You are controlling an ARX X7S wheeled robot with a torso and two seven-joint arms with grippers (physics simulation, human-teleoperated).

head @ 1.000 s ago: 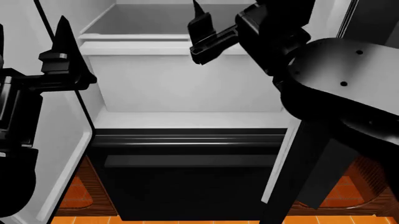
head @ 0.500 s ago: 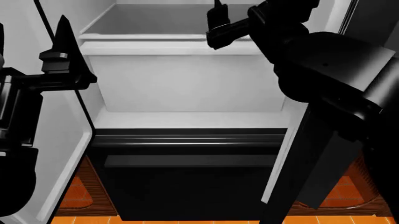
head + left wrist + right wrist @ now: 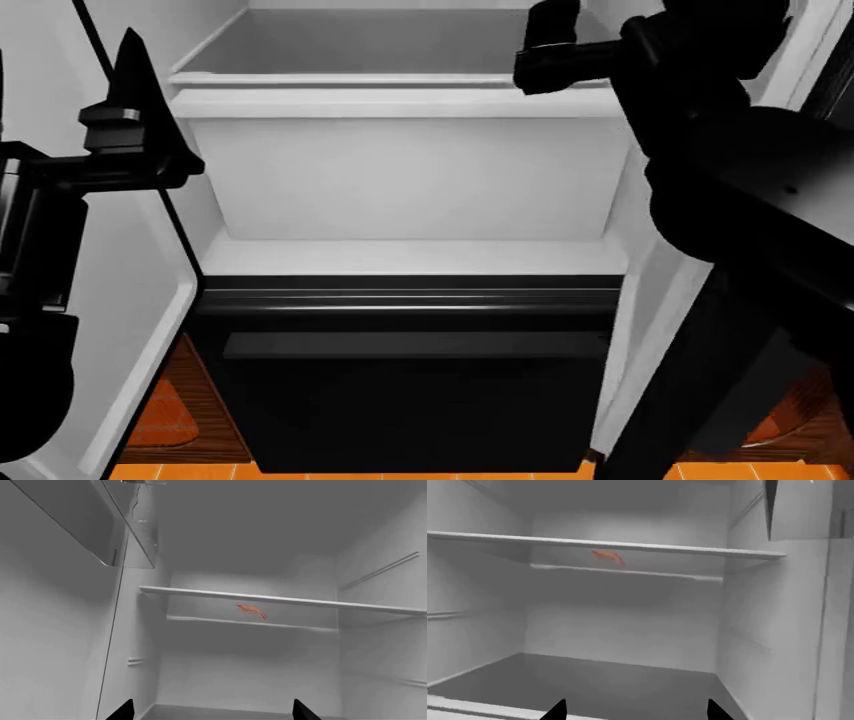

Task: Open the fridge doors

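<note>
Both fridge doors (image 3: 120, 330) stand open; left claw (image 3: 212, 711) and right claw (image 3: 635, 710), fingers apart, empty, point into the fridge.

The renders are fairly sharp in the head view, softer and slightly blurred in the wrist views, and free of edge distortion, lit evenly and softly with no visible lamp. In both wrist views the fridge interior (image 3: 247, 680) is dim, flat grey, shading darker under the shelf (image 3: 600, 544). In the head view the black arms read as near-silhouettes, and the drawer front (image 3: 400, 400) is almost featureless black.
</note>
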